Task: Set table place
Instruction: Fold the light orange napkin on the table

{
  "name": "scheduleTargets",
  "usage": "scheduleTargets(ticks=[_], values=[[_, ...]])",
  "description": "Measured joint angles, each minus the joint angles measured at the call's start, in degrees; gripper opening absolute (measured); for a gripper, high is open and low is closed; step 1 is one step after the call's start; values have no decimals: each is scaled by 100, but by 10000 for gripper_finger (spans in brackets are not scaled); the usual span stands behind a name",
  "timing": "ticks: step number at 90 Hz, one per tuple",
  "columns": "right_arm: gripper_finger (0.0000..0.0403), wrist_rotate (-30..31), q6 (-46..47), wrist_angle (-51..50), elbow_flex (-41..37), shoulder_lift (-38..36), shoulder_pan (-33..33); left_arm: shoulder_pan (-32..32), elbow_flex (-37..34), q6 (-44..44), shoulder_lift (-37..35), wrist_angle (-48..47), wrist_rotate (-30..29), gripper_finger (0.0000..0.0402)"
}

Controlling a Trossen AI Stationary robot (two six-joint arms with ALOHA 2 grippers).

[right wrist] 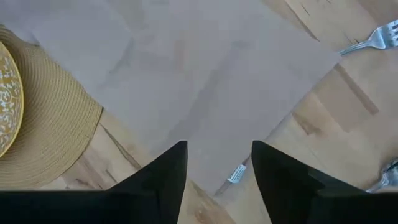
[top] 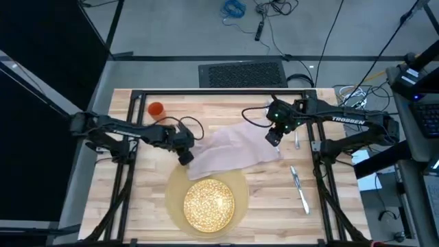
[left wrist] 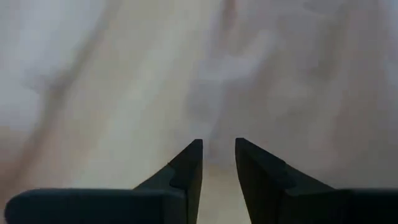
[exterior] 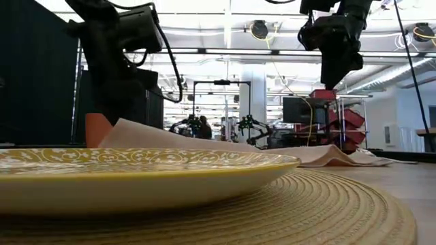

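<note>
The pinkish-grey napkin (top: 230,149) lies spread on the table (top: 274,206), beyond the gold-speckled plate (top: 209,204), which sits on the tan mat (top: 171,199). My left gripper (top: 184,158) is at the napkin's left edge, its fingers close together on the cloth. My right gripper (top: 273,138) hangs open above the napkin's right end (right wrist: 205,81), clear of it in the low view (exterior: 337,82). The orange cup (top: 156,108) stands at the far left. A knife (top: 300,191) lies to the right of the mat. My left gripper comes down from above onto the napkin's left edge (exterior: 122,124), and its fingers (left wrist: 189,162) stand a narrow gap apart with cloth between them. That edge rises to a peak under the gripper while the rest of the napkin lies on the table. One layer or several, I cannot tell.
A fork (right wrist: 373,38) and another steel piece (top: 296,139) lie just right of the napkin, near my right gripper. The black rail frame (top: 206,92) runs along the table's far side. Bare planks show to the right of the mat and at the near corners.
</note>
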Motion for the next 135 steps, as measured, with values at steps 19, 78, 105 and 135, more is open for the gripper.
scheduleTargets(ticks=[19,78,105,135], values=[[164,-4,0,6,0,0,0,80,0,147,44,0,74,81],[164,-9,0,6,0,0,0,274,0,562,520,99,14,50],[164,-9,2,6,0,0,0,274,0,825,477,75,-202,1],[164,-7,-27,138,0,0,-18,586,9,682,158,-553,-859,0]])
